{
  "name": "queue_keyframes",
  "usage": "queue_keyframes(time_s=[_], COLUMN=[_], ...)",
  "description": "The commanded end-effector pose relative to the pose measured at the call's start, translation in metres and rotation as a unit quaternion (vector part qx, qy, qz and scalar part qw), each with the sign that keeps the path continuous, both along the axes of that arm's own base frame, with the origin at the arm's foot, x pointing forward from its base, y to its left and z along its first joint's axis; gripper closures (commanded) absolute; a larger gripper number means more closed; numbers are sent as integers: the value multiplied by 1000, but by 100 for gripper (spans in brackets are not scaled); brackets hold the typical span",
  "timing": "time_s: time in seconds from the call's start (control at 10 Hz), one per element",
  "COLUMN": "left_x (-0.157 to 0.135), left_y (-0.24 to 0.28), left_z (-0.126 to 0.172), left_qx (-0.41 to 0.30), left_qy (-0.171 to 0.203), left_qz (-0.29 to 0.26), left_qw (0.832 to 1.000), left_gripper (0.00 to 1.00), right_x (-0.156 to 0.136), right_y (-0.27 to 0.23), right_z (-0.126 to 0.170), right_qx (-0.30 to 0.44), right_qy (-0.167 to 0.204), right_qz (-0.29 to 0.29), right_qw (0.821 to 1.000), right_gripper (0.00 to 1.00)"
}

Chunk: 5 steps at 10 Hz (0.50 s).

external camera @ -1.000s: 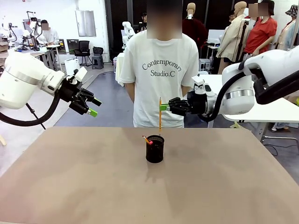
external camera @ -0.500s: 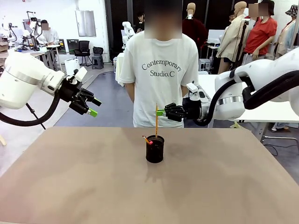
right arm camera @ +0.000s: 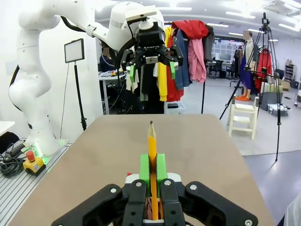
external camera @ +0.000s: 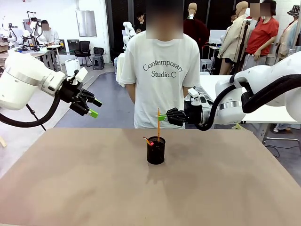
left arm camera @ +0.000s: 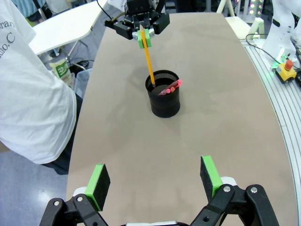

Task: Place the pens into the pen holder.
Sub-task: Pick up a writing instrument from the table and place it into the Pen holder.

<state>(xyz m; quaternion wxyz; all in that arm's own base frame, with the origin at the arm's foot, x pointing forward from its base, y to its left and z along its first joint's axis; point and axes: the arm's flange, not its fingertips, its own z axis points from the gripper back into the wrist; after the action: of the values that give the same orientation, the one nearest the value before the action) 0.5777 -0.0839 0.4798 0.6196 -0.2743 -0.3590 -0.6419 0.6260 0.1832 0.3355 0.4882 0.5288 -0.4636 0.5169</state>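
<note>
- step in hand: right gripper (external camera: 162,117), jaws clamped on one orange-yellow pencil (external camera: 158,123), holds it upright with its lower tip inside the pen holder (external camera: 156,150)
- next move, judged: part the jaws so the pencil drops in, then lift clear
- left gripper (external camera: 94,108): jaws apart, empty, well off to the side
- count: one black mesh pen holder mid-table (external camera: 70,179); several pencils with pinkish-red ends (left arm camera: 170,87) leaning inside; one pencil held
</note>
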Motion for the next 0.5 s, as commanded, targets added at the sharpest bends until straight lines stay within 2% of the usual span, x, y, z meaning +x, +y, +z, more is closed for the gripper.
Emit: queue_keyframes(time_s=[0.0, 0.4], left_x=[-1, -1], left_y=[1, 1], left_z=[1, 1], left_qx=[1, 1], left_qy=[-1, -1], left_qz=[0, 0], left_qw=[1000, 1000], left_gripper=[0, 0], right_x=[-1, 2], right_y=[2, -6], right_z=[4, -5], right_qx=[2, 2], right_qy=[-3, 2], right_qz=[5, 20], right_qw=[1000, 1000], right_gripper=[100, 100])
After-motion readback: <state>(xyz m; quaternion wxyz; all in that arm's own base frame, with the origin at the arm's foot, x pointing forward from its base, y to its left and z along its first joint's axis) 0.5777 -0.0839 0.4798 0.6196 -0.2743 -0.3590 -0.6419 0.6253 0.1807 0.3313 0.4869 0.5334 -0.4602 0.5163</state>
